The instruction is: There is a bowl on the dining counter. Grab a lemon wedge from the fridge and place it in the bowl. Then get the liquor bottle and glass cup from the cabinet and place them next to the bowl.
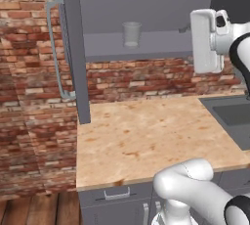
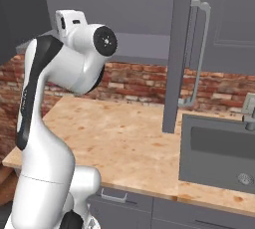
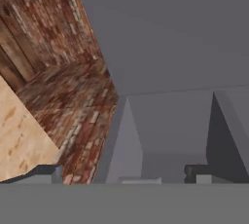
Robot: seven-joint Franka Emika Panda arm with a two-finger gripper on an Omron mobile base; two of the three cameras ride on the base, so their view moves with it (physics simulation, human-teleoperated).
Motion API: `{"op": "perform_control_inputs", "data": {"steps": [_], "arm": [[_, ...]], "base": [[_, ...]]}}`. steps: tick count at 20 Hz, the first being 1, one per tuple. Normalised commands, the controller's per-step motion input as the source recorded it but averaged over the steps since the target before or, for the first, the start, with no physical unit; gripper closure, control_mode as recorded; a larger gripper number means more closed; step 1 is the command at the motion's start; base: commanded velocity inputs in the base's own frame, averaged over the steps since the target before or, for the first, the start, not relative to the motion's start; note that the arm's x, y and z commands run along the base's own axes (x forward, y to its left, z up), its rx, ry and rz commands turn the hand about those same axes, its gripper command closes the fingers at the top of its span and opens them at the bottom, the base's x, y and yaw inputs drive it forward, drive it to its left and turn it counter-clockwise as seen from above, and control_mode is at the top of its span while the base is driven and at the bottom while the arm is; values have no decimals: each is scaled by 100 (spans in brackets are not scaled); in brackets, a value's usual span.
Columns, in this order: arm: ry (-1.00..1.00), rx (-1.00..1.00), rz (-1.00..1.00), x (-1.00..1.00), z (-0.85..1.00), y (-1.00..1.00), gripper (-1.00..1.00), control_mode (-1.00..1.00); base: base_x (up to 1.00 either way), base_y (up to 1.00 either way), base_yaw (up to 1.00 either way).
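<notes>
Glass cup (image 1: 131, 33) upright on the open cabinet (image 1: 146, 9) shelf; fingers (image 3: 41, 173) wide apart, empty.

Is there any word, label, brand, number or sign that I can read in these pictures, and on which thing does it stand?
None: no readable text anywhere.
The glass cup in the open cabinet is plain.
The cabinet doors, wood-topped counter, sink and brick wall carry no markings.

I get flat, even, soft light; the light wood-grain worktop (image 1: 146, 136) shows no glare, the grey wall cupboard (image 1: 146, 4) interior sits dimmer, and edges look slightly soft.
</notes>
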Motion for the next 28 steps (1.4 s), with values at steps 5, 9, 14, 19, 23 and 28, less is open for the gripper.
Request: {"op": "perform_control_inputs", "data": {"steps": [5, 9, 14, 19, 23, 28], "arm": [[-1, 0, 15, 36, 0, 1, -100, -100], [0, -1, 13, 32, 10, 6, -100, -100], [1, -9, 9, 33, 13, 42, -100, -100], [0, -11, 3, 30, 1, 57, -100, -100], [0, -9, 0, 11, 0, 29, -100, -100], [0, -6, -2, 19, 0, 15, -100, -100]], "base": [[0, 0, 0], [0, 0, 0], [0, 0, 0], [0, 0, 0], [0, 0, 0], [0, 0, 0]]}}
